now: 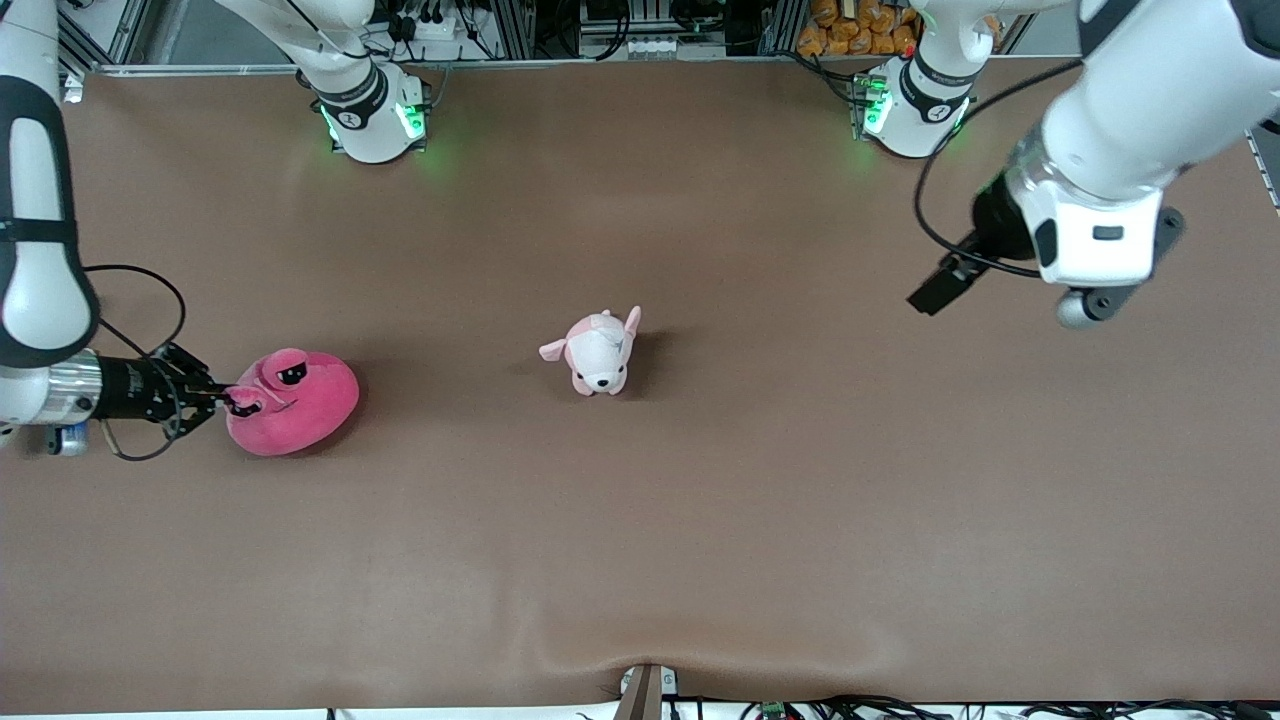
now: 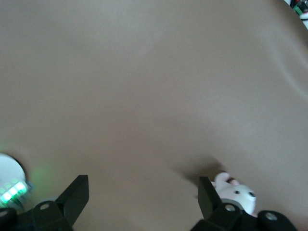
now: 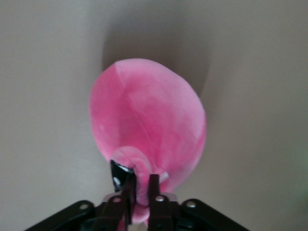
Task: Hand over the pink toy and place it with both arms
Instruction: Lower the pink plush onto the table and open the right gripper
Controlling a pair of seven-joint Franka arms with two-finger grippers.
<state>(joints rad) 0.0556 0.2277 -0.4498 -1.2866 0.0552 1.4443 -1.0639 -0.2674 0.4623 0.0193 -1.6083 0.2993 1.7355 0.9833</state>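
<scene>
The brown table is shown from above, its nearest stretch to the front camera bare and slightly rippled at the 6 o'clock edge. Nearest of the objects, at about 9 o'clock of the front view toward the right arm's end of the table, the pink toy is seen hanging from the right gripper over the table, its black half-lidded eyes turned upward. The right gripper is seen at the toy's 9 o'clock edge, well above the table, its fingers drawn narrowly together and clamped on a small fold of pink plush at the toy's rim (the pinched fold is shown between the two black fingers in the right wrist view, where the toy fills the middle). Slightly farther from the front camera, near the centre of the table and well apart from the toy, a pale pink-and-white puppy plush is seen standing upright. The left gripper is held in the air over the left arm's end of the table, at about 2 o'clock, its fingers set wide apart with nothing between them; this arm is moving. In the left wrist view the puppy plush is shown just beside one finger.
</scene>
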